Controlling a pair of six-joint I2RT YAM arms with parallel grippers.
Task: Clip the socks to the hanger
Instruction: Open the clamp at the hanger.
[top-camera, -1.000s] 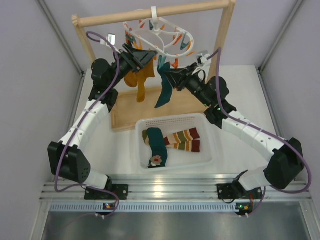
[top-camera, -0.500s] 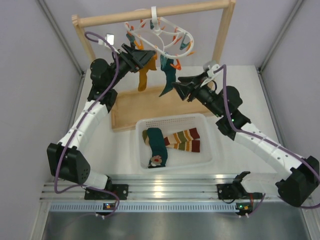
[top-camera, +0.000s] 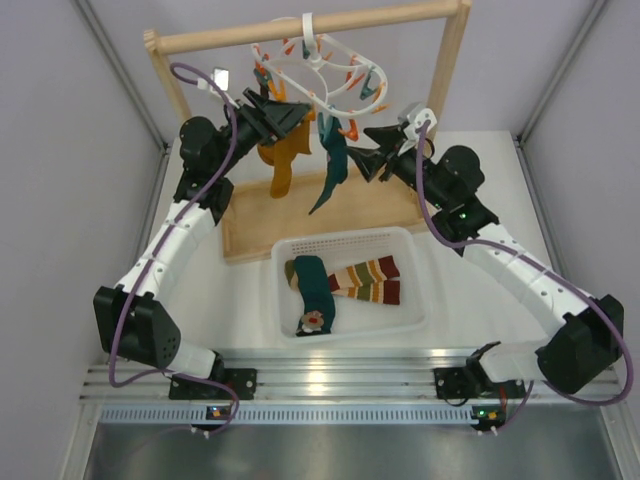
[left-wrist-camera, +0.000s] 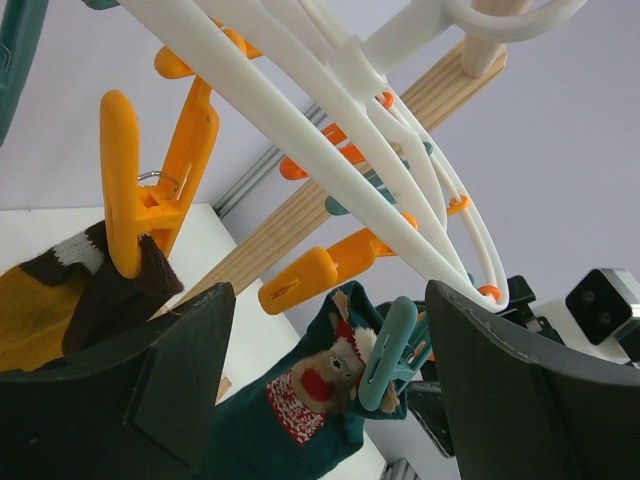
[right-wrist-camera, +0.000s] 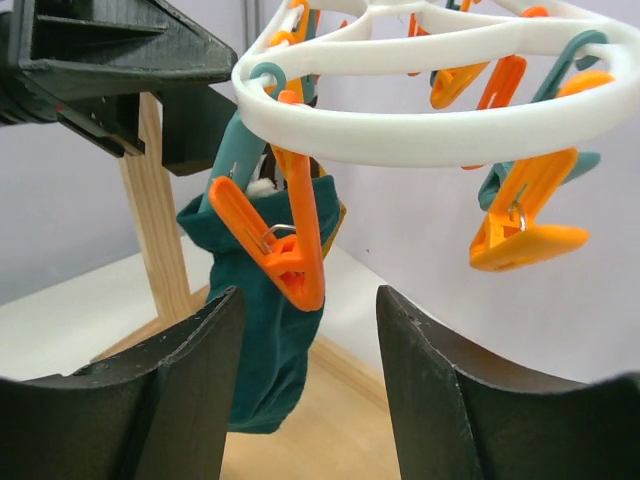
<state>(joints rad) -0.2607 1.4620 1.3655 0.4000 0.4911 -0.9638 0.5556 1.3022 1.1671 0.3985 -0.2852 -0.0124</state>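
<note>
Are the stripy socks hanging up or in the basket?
In the basket: the stripy socks lie flat inside it, beside a teal sock.

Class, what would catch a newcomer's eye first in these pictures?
The white hanger with orange and teal clips, hung from the wooden rail at the back, holds a teal sock and a mustard sock. Nearer, a white basket holds striped socks and another teal sock.

I count one hanger on one wooden rail frame. Two socks hang from it: one mustard sock and one hanging teal sock. One white basket holds three more: one teal face sock and two striped socks.
</note>
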